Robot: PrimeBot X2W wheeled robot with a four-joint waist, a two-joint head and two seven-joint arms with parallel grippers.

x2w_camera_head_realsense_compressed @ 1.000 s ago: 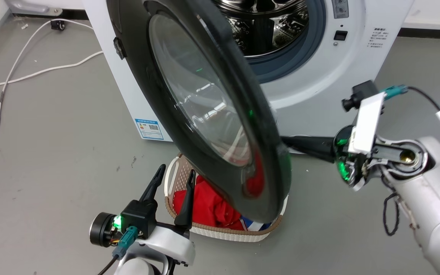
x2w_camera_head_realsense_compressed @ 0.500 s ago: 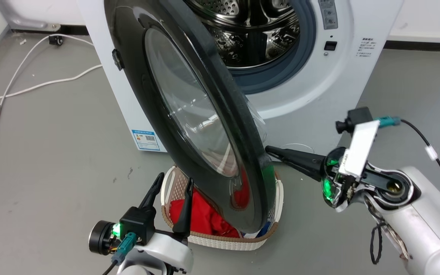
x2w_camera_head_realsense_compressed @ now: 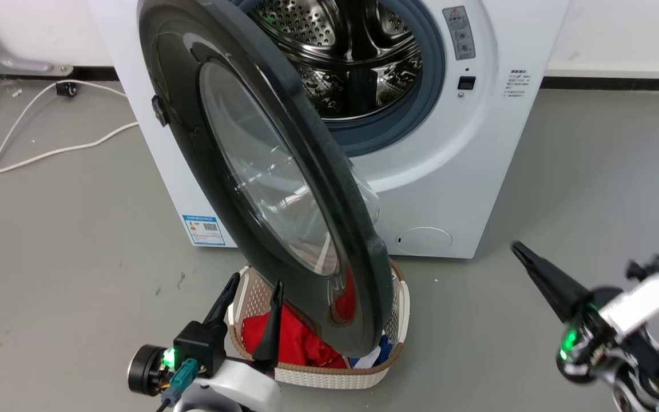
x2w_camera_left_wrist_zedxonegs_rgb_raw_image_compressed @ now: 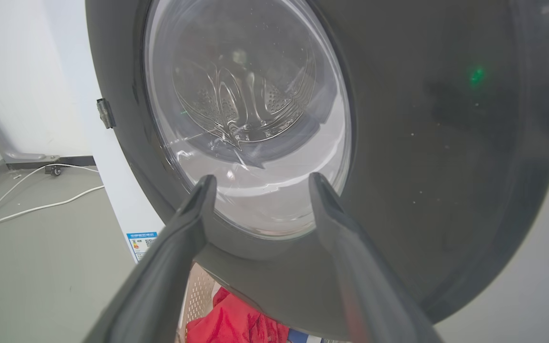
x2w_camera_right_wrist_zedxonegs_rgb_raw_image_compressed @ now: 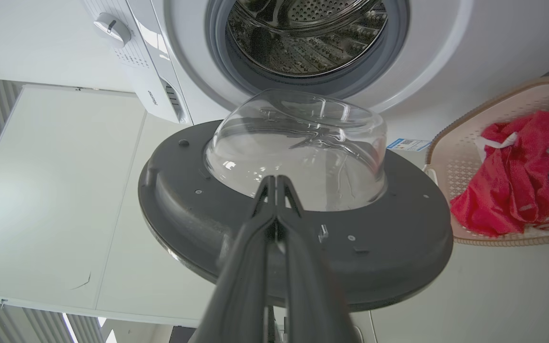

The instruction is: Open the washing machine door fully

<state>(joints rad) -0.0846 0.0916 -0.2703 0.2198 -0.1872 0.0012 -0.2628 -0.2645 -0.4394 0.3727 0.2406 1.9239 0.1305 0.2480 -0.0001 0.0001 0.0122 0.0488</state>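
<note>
The washing machine [x2w_camera_head_realsense_compressed: 478,143] stands with its steel drum [x2w_camera_head_realsense_compressed: 352,57] exposed. Its door [x2w_camera_head_realsense_compressed: 192,114], a black disc with a clear glass bowl, is swung out towards me on its left hinge, edge-on over a basket. My left gripper [x2w_camera_head_realsense_compressed: 255,281] stands open below the door's outer face, apart from it. In the left wrist view the left gripper [x2w_camera_left_wrist_zedxonegs_rgb_raw_image_compressed: 262,177] points at the door [x2w_camera_left_wrist_zedxonegs_rgb_raw_image_compressed: 422,119]. My right gripper [x2w_camera_head_realsense_compressed: 515,245] is shut and empty, off to the right, apart from the door. In the right wrist view the right gripper [x2w_camera_right_wrist_zedxonegs_rgb_raw_image_compressed: 274,178] points at the door's inner side [x2w_camera_right_wrist_zedxonegs_rgb_raw_image_compressed: 374,247].
A cream basket [x2w_camera_head_realsense_compressed: 335,375] with red and blue laundry sits on the floor under the door's lower edge. White cables [x2w_camera_head_realsense_compressed: 49,151] lie on the grey floor at the left. A small round white flap [x2w_camera_head_realsense_compressed: 424,240] is low on the machine's front.
The head camera has shifted, so the machine sits lower in the picture. My right gripper has drawn back from behind the door's edge, down and to the right. The left gripper has hardly moved.
</note>
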